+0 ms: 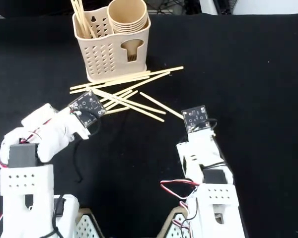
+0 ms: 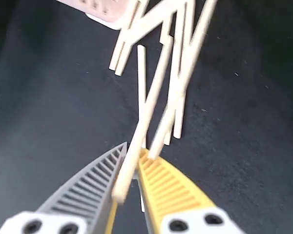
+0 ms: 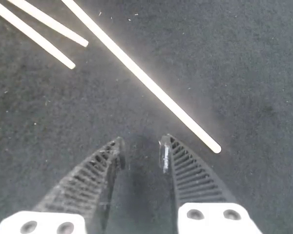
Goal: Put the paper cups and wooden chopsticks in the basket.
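Observation:
The cream basket (image 1: 109,55) stands at the back of the black table. Stacked paper cups (image 1: 127,17) fill one compartment and a few wooden chopsticks (image 1: 82,19) stand in the other. Several loose chopsticks (image 1: 134,79) lie fanned out in front of the basket. My left gripper (image 2: 134,152) is at the near end of that pile, shut on one chopstick (image 2: 136,146) that runs out between its grey and yellow fingers. My right gripper (image 3: 142,142) hovers low over bare cloth, open and holding nothing, with a single chopstick (image 3: 141,75) lying just beyond its tips.
The left arm (image 1: 44,134) comes in from the front left and the right arm (image 1: 203,148) from the front right. Black cloth covers the table (image 1: 248,74), with free room to the right of the basket and the pile.

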You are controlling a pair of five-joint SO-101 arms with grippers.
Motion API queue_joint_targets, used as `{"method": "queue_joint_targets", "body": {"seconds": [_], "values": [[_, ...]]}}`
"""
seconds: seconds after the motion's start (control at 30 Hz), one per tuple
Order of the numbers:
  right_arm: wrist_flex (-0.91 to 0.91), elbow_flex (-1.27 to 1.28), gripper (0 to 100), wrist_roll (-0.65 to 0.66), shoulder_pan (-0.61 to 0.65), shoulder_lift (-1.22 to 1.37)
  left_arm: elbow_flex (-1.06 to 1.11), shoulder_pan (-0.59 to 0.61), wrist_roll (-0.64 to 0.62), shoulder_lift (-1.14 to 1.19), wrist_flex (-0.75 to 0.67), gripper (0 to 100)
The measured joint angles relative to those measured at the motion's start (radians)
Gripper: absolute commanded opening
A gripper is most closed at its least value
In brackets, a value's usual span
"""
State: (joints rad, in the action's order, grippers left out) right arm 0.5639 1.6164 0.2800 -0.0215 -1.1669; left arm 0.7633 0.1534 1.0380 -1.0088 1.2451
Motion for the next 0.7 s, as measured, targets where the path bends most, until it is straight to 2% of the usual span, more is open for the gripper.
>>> {"method": "queue_joint_targets", "body": {"seconds": [0.23,0.4,0.7], "values": [[0.0,0.0,14.1,0.0,0.0,0.0,-0.018,-0.048,-0.044,-0.012,0.0,3],[0.0,0.0,14.1,0.0,0.0,0.0,0.08,-0.043,-0.023,-0.006,0.0,3],[0.0,0.0,14.1,0.0,0.0,0.0,0.213,0.143,0.12,-0.003,-0.038,3]]}}
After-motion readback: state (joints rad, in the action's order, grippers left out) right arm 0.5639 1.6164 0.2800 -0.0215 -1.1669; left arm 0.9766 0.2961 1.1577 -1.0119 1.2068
